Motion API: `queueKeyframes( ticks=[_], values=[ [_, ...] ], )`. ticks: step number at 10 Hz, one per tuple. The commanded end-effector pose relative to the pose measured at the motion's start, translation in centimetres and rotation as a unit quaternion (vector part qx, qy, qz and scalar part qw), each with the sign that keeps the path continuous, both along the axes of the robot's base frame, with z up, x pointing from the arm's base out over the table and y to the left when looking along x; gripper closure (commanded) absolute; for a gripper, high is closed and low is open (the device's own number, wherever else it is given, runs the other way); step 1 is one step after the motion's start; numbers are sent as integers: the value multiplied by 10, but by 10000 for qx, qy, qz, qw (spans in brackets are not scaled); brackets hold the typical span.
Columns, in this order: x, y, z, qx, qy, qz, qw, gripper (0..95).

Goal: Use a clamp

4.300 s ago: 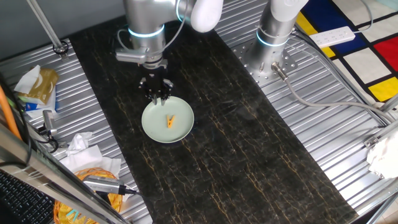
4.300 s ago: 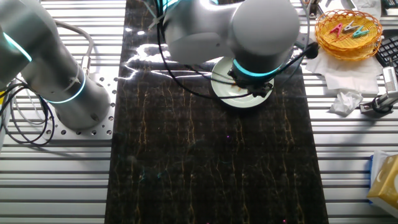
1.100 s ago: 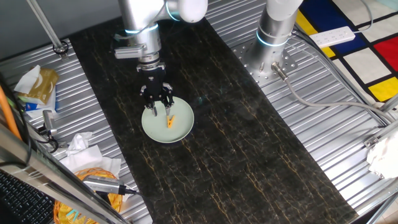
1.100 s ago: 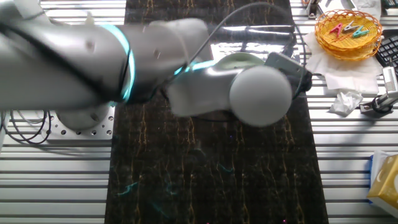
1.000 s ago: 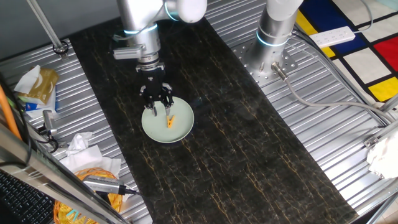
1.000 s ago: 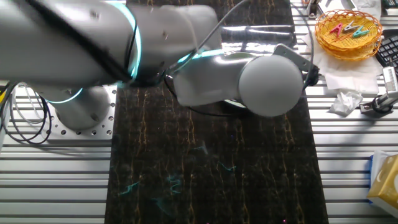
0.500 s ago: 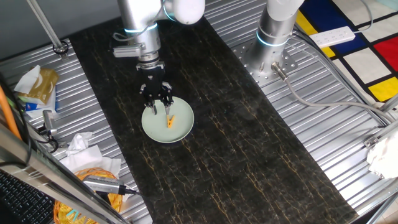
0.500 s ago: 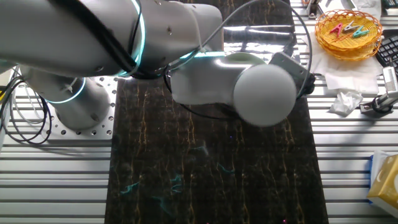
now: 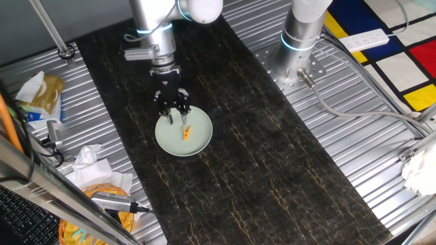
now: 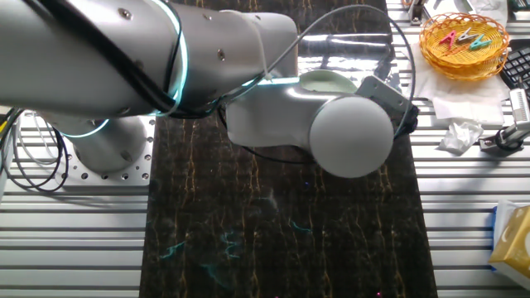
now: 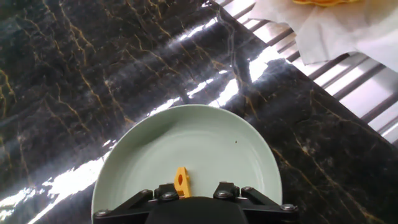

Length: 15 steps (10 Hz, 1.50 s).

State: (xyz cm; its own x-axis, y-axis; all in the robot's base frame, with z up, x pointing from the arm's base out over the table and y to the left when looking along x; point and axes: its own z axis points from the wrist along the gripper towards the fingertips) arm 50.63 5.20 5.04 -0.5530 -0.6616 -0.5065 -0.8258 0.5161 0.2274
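Note:
The clamp (image 9: 187,132) is a tiny orange-yellow clip lying flat on the round pale green plate (image 9: 197,143) on the dark marble mat. My gripper (image 9: 174,120) hangs over the plate, fingers spread and empty, just beside the clamp. In the hand view the clamp (image 11: 181,181) pokes out at the bottom, between my finger mounts, with the plate (image 11: 205,143) around it; my fingertips are out of frame there. In the other fixed view my arm hides the clamp, and only the plate's rim (image 10: 321,79) shows.
A yellow basket (image 10: 464,40) of coloured clips sits on white paper at the mat's edge. Tissues, a bag and tools (image 9: 41,95) lie on the ribbed metal table beside the mat. A second arm's base (image 9: 300,41) stands at the back.
Since 4.3 s ago the gripper has only shifted and turned a little over the plate beside the clamp. In the last second it barely moved. The clamp lies where it was.

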Motion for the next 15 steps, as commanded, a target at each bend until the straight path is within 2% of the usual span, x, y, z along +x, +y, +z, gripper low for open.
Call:
queueKeyframes(
  ticks=[1,3,6,7,11,15],
  values=[
    [1,0,-2,-121,126,-61,9998,760],
    [1,2,-2,-163,211,-153,9995,760],
    [2,2,-8,-165,194,-128,9996,760],
    [3,2,-9,-158,197,-131,9996,570],
    [3,2,-10,-97,219,-132,9996,570],
    [7,7,-6,-186,273,-175,9993,570]
  ],
)
